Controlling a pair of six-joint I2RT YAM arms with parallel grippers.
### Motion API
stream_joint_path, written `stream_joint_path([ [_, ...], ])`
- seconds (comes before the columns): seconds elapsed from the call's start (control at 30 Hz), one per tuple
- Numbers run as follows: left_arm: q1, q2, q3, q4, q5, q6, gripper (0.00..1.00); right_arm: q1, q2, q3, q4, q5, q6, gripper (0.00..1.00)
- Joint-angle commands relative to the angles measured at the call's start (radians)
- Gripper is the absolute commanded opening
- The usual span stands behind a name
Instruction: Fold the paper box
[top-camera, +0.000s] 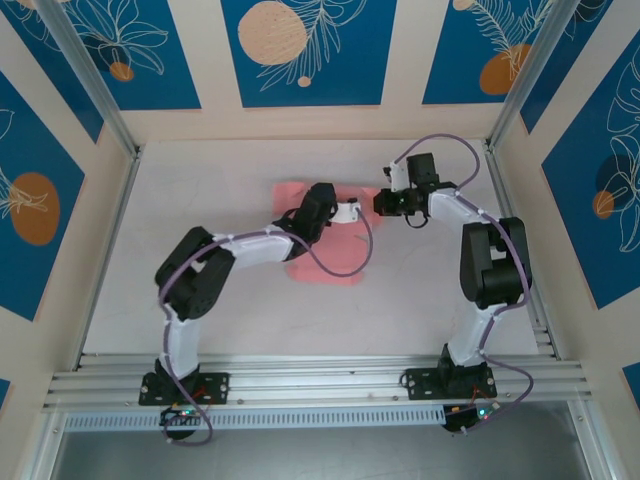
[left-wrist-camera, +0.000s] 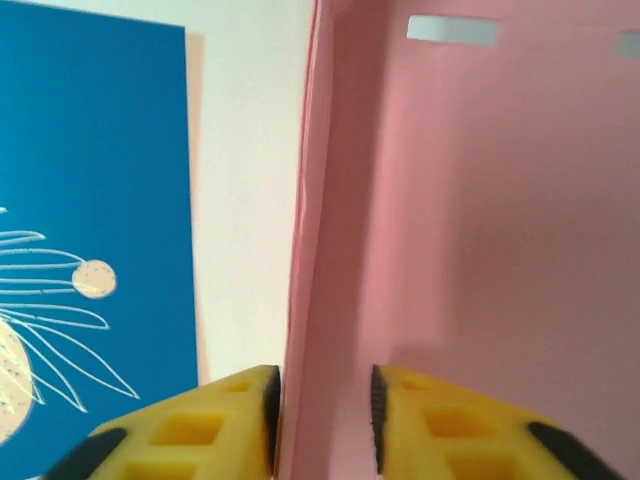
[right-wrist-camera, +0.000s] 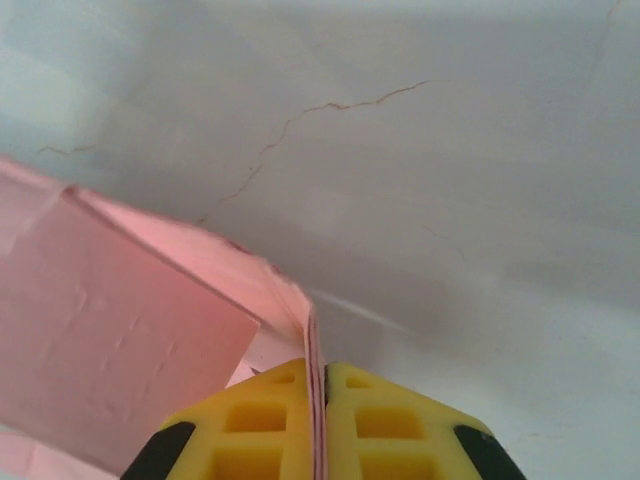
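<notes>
The paper box (top-camera: 325, 268), a pale pink card cut-out, lies mid-way across the white table (top-camera: 200, 190), partly beneath my two arms, its folding not yet finished. My right gripper (right-wrist-camera: 318, 385) is pinched tight on a raised pink edge at the box's right side, apparently to hold that flap up and stop the sheet sliding. My left gripper (left-wrist-camera: 325, 400) stands with its jaws apart, straddling an upright pink wall. The card's edge runs just beside one yellow finger (left-wrist-camera: 200, 430), with a gap to the other. I judge this wall is not being creased just now, while the box's right side is anchored. A small slot (left-wrist-camera: 452, 30) shows near the panel's top.
</notes>
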Motion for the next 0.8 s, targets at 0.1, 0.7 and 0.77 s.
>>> stream_joint_path([
  [0.1,0.050,-0.253,0.014,-0.452,0.369,-0.153,0.59,0.023,-0.146,-0.090,0.163,0.077,-0.135,0.00],
  [0.7,0.309,-0.179,0.370,-0.657,0.620,-0.095,0.52,0.064,-0.305,-0.198,0.303,0.032,-0.295,0.00],
  [0.77,0.310,-0.125,0.444,-0.685,0.642,-0.060,0.46,0.068,-0.310,-0.198,0.297,0.027,-0.305,0.00],
])
